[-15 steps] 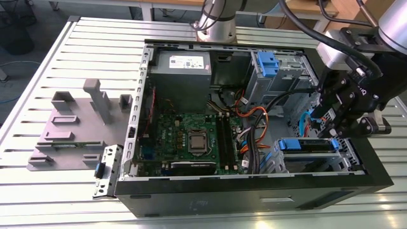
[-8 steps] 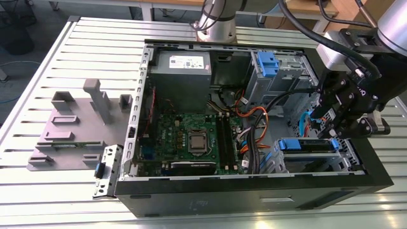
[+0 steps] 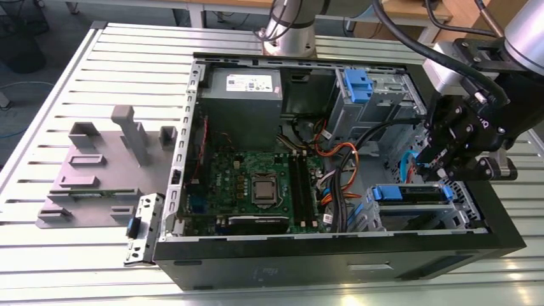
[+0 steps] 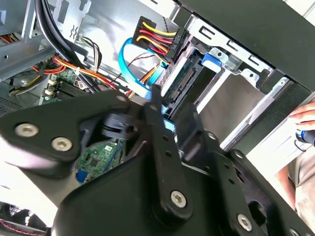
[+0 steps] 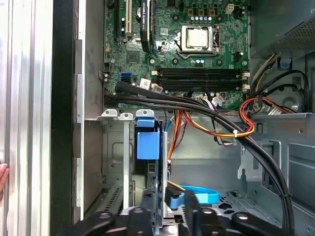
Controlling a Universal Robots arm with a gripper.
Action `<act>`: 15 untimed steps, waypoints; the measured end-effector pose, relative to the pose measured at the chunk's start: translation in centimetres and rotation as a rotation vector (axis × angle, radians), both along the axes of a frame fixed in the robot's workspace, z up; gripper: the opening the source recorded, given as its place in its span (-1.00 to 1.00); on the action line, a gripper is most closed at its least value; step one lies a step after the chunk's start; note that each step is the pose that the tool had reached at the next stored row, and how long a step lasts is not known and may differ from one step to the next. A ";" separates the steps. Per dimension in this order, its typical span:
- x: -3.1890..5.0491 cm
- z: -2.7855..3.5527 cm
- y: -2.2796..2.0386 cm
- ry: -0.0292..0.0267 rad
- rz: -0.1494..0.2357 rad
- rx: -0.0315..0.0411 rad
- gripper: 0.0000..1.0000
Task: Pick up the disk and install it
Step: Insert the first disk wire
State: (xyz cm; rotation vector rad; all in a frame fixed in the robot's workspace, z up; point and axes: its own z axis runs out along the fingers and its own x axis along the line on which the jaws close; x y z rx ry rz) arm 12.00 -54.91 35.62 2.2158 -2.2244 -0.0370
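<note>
The disk (image 3: 411,193) lies in the drive bay at the near right corner of the open computer case (image 3: 340,264), its blue carrier tab facing the case's inside. In the first wrist view the disk (image 5: 153,179) stands edge-on below its blue tab. The second wrist view has the disk's (image 4: 183,83) connector end showing inside the metal bay. My gripper (image 3: 429,171) hangs just over the disk's outer end. In both wrist views the gripper (image 5: 170,204) (image 4: 172,118) sits right at that end, beside a blue data cable (image 5: 199,194).
Orange, red and yellow cable bundles (image 5: 216,125) cross beside the bay. The motherboard (image 3: 255,185) and grey power supply (image 3: 242,89) fill the case's left half. A second blue latch (image 3: 357,83) sits at the back. A grey fixture (image 3: 102,159) stands outside. A person's hand (image 4: 305,115) rests nearby.
</note>
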 end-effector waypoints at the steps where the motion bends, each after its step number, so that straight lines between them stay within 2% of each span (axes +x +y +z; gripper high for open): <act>1: 0.00 0.00 0.00 0.0000 0.000 0.0000 -0.31; 4: 0.00 -0.01 0.00 0.0000 0.000 0.0000 -0.55; 5: 0.00 -0.01 0.00 0.0000 0.000 0.0000 -0.55; 6: 0.00 -0.01 0.00 0.0000 0.000 0.0000 -0.66; 15: 0.00 -0.02 0.00 0.0000 0.000 -0.0001 -0.68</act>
